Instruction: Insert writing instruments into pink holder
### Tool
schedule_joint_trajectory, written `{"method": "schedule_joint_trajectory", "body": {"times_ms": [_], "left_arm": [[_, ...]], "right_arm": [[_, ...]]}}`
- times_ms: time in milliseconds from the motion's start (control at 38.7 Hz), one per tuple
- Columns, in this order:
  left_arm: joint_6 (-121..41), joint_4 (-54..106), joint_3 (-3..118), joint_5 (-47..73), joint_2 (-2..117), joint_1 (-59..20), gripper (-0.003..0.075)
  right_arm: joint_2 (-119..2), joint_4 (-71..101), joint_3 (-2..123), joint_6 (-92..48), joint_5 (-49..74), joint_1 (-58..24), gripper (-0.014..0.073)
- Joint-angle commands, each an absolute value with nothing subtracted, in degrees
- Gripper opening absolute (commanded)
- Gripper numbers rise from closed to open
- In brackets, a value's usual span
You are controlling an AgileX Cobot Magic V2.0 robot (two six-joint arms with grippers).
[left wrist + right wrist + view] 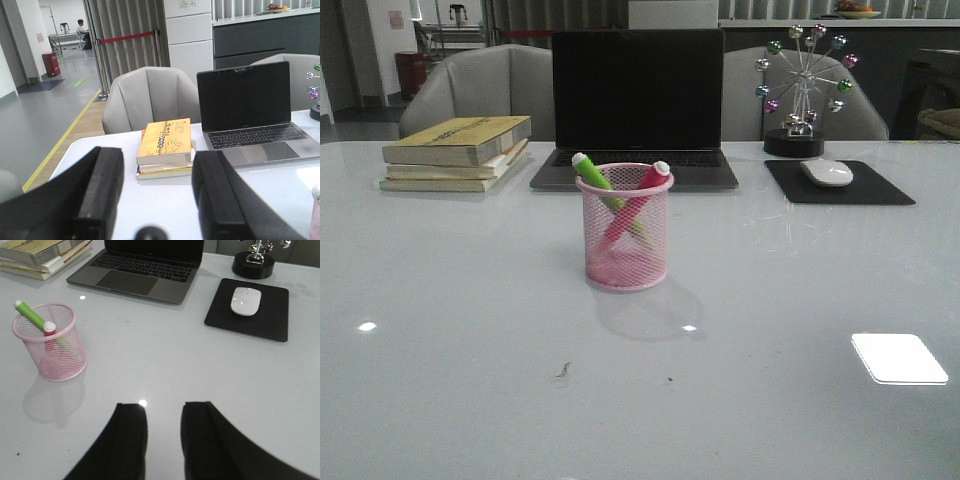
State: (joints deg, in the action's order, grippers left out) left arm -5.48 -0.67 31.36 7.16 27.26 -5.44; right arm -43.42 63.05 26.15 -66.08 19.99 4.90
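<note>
**Both markers in the cup**

I see the pink holder (627, 228) mid-surface, at 6 o'clock from the laptop (635, 108). The green marker (597, 180) and pink marker (638, 200) lean crossed inside. My left gripper (157, 195) and right gripper (164, 432) are spread, empty.

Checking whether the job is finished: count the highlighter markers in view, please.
2. The bright green highlighter marker leans left inside the pink wire-mesh pen cup, and the pink highlighter marker leans right, crossing it. No others show on the table, though the mesh might hide something low.
</note>
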Motion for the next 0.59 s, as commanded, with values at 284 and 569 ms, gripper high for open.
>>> {"method": "schedule_joint_trajectory", "body": {"times_ms": [284, 569], "left_arm": [[-5.4, 0.6, 27.5, 3.7, 22.4, -5.2, 0.0382], [-5.4, 0.6, 27.4, 3.7, 22.4, -5.2, 0.0382]], "right_arm": [[-43.4, 65.1, 27.7, -66.0, 18.3, 4.1, 0.0312], [-43.4, 65.1, 27.7, -66.0, 16.8, 4.1, 0.0123]]}}
